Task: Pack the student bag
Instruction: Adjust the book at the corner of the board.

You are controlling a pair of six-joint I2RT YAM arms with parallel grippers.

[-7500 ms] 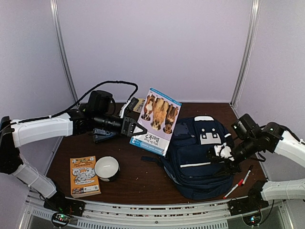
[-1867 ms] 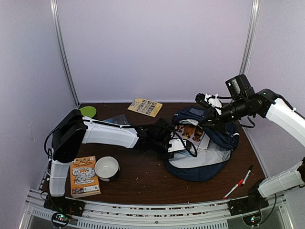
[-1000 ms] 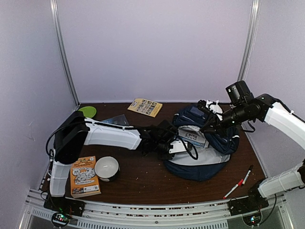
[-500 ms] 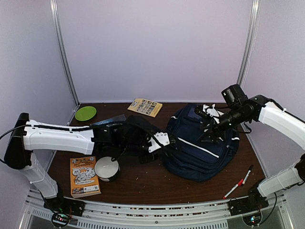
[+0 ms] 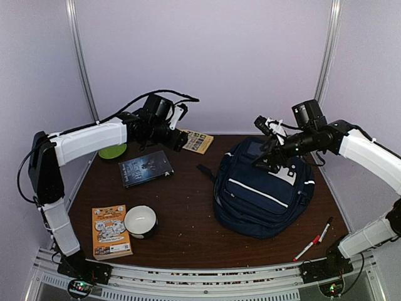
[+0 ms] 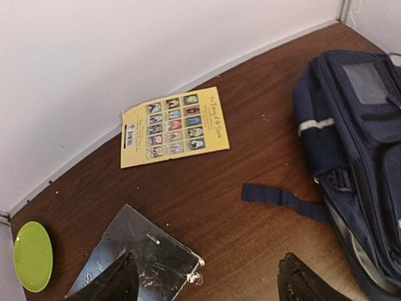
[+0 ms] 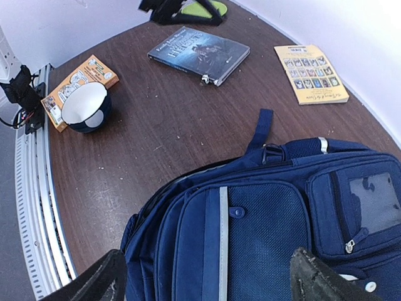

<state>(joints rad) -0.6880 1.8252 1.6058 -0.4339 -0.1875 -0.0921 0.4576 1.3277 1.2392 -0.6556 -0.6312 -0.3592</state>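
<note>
At the lower left of the top view you have an orange book point(image 5: 111, 231) with a white bowl point(image 5: 140, 221) just beside it. Above them lie a green plate point(image 5: 113, 151) and a dark book point(image 5: 146, 168). Your left gripper point(image 6: 205, 271) hangs at the upper left, jaws wide and empty, near a yellow booklet point(image 5: 195, 142). The student bag point(image 5: 263, 194) lies right of centre. Your right gripper point(image 7: 207, 264) hovers over its upper end, jaws wide, holding nothing. A red marker point(image 5: 313, 241) lies at the lower right.
</note>
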